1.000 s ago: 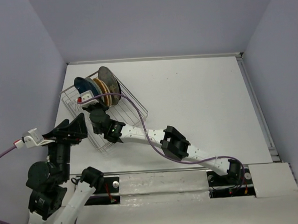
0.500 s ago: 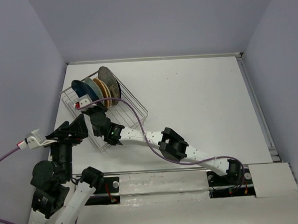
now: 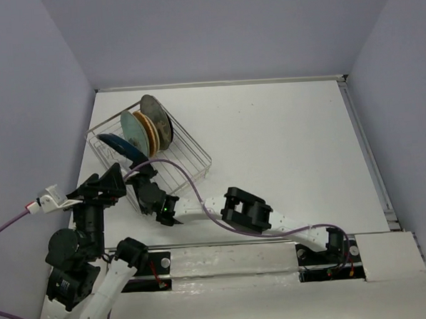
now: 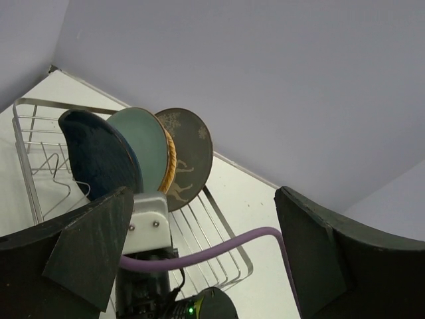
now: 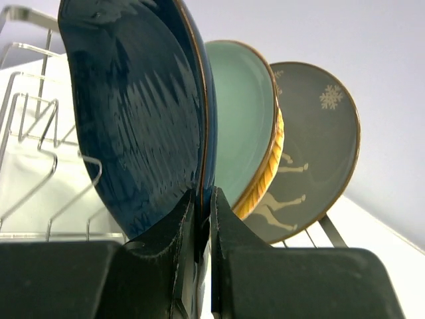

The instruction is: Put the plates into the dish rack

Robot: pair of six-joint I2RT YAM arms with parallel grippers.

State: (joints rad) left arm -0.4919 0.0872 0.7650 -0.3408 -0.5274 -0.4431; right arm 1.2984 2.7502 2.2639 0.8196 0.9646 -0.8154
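Down around the rack's middle, your right end effector (image 5: 202, 199) is pinching the lower rim of the dark blue plate (image 5: 133, 119), held on edge inside the dish rack (image 3: 187, 150). Just behind it stand the teal plate (image 5: 242, 113), orange plate (image 5: 269, 166) and grey deer plate (image 5: 312, 153). Your left end effector (image 4: 202, 199) hangs spread wide beside the rack, over the desk (image 3: 283, 141).

Dark blue plate (image 3: 115, 144) moved nearer, away from teal plate (image 3: 131, 128); now lower and more tilted at left of dish rack (image 3: 192, 148). Right claw (image 5: 203, 203), pinching its rim, drawn back nearer; right elbow nearer, slightly left.
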